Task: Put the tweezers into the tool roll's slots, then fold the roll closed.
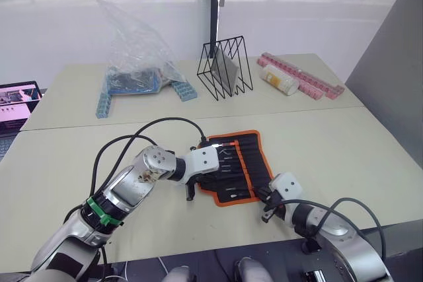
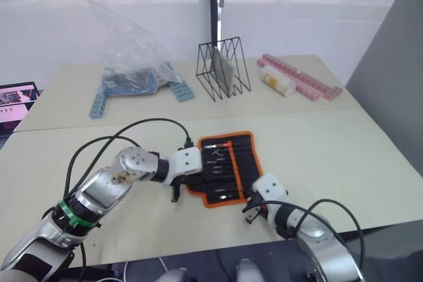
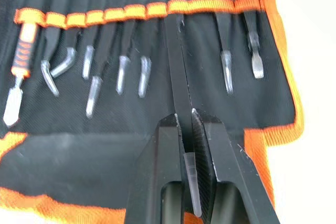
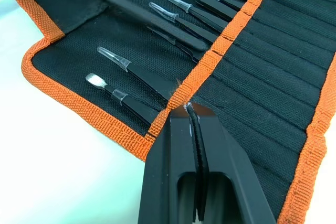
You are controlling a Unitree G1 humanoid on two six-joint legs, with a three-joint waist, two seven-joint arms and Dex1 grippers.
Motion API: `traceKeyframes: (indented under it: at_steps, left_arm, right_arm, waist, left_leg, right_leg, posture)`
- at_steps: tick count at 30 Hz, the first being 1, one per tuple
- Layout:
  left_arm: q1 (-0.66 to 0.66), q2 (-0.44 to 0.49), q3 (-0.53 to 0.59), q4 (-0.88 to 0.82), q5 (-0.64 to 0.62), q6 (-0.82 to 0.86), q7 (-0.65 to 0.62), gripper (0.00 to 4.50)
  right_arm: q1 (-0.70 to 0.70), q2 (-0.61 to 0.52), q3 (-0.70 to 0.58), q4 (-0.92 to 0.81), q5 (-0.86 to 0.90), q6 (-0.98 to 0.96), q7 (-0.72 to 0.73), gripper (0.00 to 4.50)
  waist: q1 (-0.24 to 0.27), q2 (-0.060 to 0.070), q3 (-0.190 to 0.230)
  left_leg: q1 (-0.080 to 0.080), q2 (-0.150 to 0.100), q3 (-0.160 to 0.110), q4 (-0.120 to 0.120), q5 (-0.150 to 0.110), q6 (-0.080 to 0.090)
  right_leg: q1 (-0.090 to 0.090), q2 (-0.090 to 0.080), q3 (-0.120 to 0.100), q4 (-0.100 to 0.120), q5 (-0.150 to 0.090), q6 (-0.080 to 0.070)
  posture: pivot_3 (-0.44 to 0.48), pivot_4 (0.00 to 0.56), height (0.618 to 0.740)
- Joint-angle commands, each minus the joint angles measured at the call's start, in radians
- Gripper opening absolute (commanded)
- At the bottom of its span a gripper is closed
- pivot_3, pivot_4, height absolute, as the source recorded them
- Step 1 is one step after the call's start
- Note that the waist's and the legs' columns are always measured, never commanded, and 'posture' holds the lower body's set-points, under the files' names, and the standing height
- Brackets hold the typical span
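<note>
Black left gripper clamped on slim black tweezer, blunt end aimed at orange-striped slot, likely for insertion. Right gripper pinched shut on roll's orange stripe, probably steadying black fabric tool roll, open flat mid-table, near edge.

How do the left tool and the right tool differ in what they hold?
The left tool is shut on a tweezer entering a slot; the right tool pinches the roll's orange stripe. Left sits at the roll's left edge, right at its near corner. Both are shut.
</note>
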Motion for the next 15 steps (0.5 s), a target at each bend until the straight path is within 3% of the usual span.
traceKeyframes:
  at_steps: [1,15]
  left_arm:
    - [-0.005,0.005,0.01,-0.05,0.007,0.004,-0.016,0.06]
    - [-0.024,0.038,-0.023,-0.065,0.038,0.03,-0.07,0.06]
  right_arm:
    - [0.017,0.005,0.029,0.048,-0.015,0.046,-0.007,0.0]
    - [0.02,0.013,0.034,0.051,-0.019,0.04,-0.016,0.0]
  waist:
    - [-0.001,0.0,0.0]
    - [-0.002,0.0,0.0]
  left_leg:
    - [0.0,0.0,0.0,0.001,0.0,0.0]
    - [0.0,0.0,0.0,0.003,0.0,0.001]
  right_leg:
    - [0.0,0.0,0.0,0.0,0.0,0.0]
    - [0.0,0.0,0.0,0.002,0.0,0.0]
  posture:
    - [0.0,0.15,0.724]
    - [0.0,0.15,0.724]
